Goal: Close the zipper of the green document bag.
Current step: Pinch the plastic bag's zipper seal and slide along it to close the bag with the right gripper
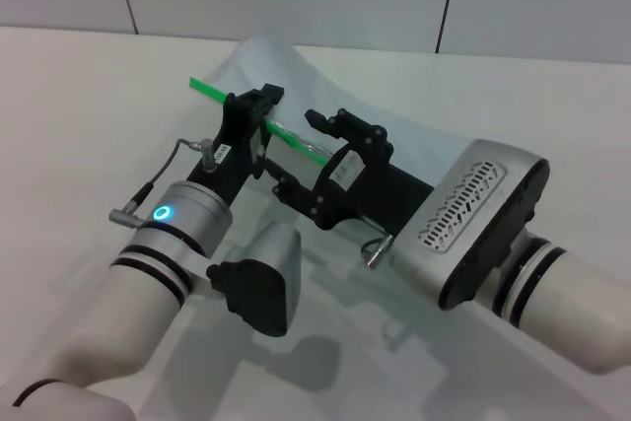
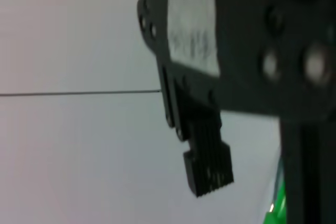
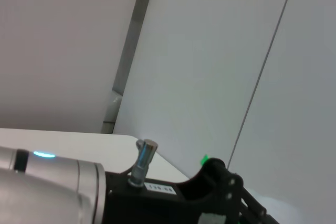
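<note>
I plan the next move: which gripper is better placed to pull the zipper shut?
Probably the right gripper: in the head view its fingers sit near the zipper slider. The left gripper clamps the green edge of the bag, steadying it.

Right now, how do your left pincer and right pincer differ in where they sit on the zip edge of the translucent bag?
The left pincer is at the bright green zipper strip, nearer its far free end; the right pincer is further along the strip, toward the robot's right. The left pincer straddles the strip, while the right pincer sits open around it. Both are black and are raised over the translucent pale document bag, which lifts off the white table.
</note>
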You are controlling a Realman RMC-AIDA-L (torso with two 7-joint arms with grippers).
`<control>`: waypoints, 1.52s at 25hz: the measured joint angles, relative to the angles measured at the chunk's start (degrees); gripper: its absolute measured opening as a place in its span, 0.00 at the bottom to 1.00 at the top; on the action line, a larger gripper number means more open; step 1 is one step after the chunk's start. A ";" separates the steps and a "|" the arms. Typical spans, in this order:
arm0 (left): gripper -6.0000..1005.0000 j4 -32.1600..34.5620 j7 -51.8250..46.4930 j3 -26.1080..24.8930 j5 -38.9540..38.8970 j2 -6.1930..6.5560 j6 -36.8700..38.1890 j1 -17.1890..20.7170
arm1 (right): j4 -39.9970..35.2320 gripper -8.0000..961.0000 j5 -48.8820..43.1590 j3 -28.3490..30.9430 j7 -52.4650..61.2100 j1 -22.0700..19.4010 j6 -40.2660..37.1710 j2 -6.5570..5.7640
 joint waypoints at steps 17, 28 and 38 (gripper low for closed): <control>0.07 0.00 1.36 0.00 2.32 0.00 0.44 -0.13 | 1.89 0.70 0.46 1.19 -0.02 1.52 -1.48 0.91; 0.07 0.00 1.75 0.00 2.40 0.00 0.41 -0.11 | 2.94 0.44 0.35 1.69 -0.02 1.52 -1.23 1.44; 0.07 0.00 1.77 0.00 3.12 0.00 0.08 -0.01 | 3.97 0.33 0.35 2.34 -0.01 1.52 -1.40 2.11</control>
